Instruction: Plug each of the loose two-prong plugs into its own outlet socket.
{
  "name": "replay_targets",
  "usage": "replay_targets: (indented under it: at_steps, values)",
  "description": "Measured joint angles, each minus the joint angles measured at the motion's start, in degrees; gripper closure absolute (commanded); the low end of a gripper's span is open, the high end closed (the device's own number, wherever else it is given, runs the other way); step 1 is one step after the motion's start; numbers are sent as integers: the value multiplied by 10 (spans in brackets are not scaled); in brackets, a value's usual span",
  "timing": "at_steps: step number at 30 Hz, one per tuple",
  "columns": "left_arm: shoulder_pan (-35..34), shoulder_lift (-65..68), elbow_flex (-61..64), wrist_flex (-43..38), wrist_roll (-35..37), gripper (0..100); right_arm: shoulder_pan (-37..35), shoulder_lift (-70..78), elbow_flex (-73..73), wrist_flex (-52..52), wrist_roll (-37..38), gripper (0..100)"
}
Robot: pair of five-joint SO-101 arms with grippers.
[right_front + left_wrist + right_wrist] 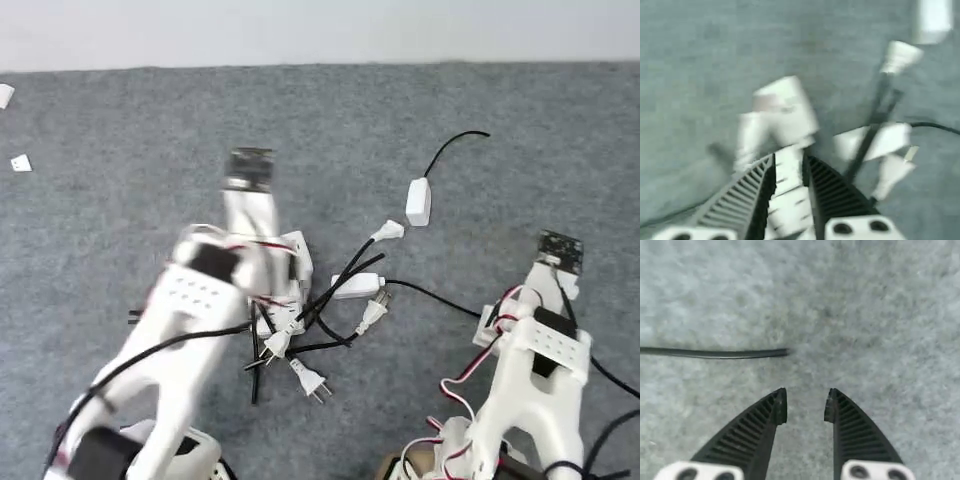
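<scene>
Your left gripper (789,161) is open over the white socket block (785,107) amid the cables (340,277) at centre, so steady it and bring your open right gripper (806,395) left to the loose plug (372,314) just right of the block.

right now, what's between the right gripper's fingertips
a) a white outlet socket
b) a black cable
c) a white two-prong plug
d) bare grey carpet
d: in the right wrist view the right gripper stands open over bare grey carpet; the black cable ends ahead of the fingertips, apart from them.
</scene>
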Motion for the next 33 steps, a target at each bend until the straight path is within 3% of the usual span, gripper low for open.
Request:
replay_targets:
  at_steps: [6, 11, 25, 33]
  values:
    - [24, 151, -47, -81, 97, 917, 4, 0, 0, -10, 0, 855]
    - [24, 206, -71, -87, 104, 917, 5, 0, 0, -11, 0, 855]
    - [-40, 209, -59, -106, 104, 913, -4, 0, 0, -11, 0, 855]
    - [-43, 209, -61, -106, 104, 913, -4, 0, 0, -11, 0, 855]
